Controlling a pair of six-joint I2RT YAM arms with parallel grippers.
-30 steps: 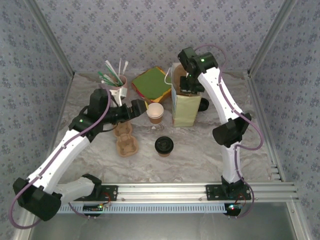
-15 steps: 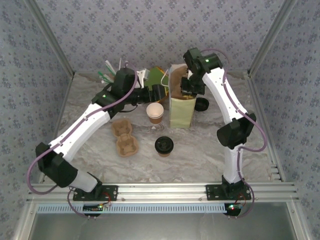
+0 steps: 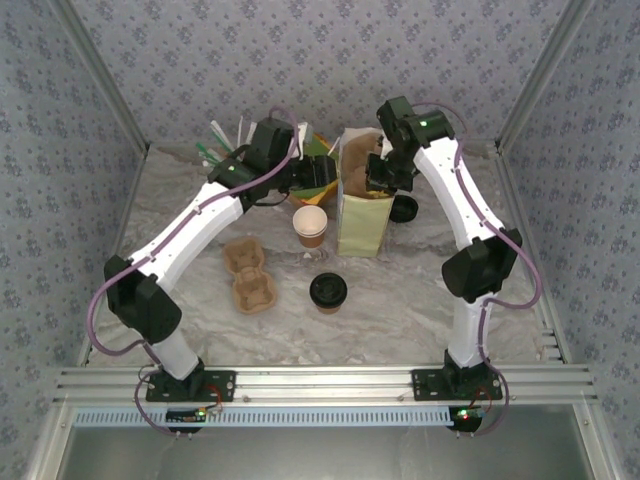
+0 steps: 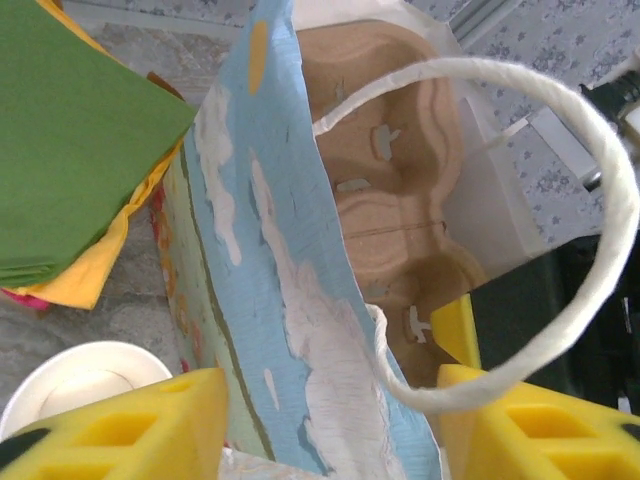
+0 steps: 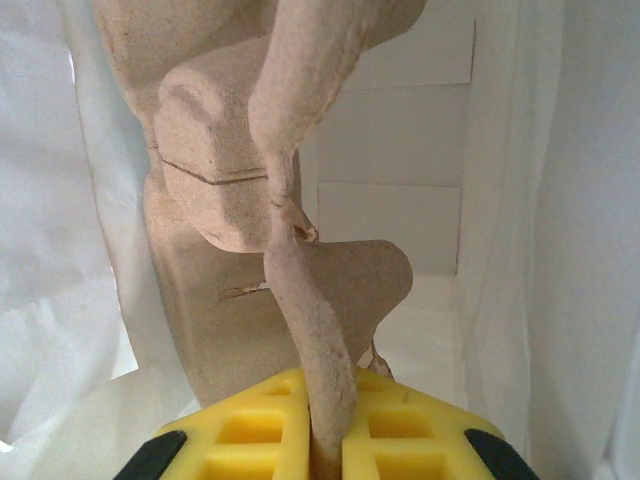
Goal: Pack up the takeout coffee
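Left hand [image 4: 330, 440], jaws apart, newly astride paper bag [image 4: 250, 280] rim; right hand [image 5: 330, 435] still tight on carrier [image 5: 230, 170].

Top cam overlooks my whole counter [image 3: 400, 310]; both wrist cams tight on the tall cloud-printed paper bag [image 3: 362, 215] [image 4: 270, 300] [image 5: 400, 150], right's inside.

There is one lidded takeout coffee [image 3: 328, 291] and a stack of open cups [image 3: 310, 226]. Two carriers: a cardboard cup carrier [image 3: 250, 278] on the worktop [image 3: 400, 310] and a second carrier [image 4: 400, 190] inside the single paper bag [image 3: 362, 225]. There is one napkin stack [image 4: 70, 150]. The straws [image 3: 218, 140] are too bunched to count.
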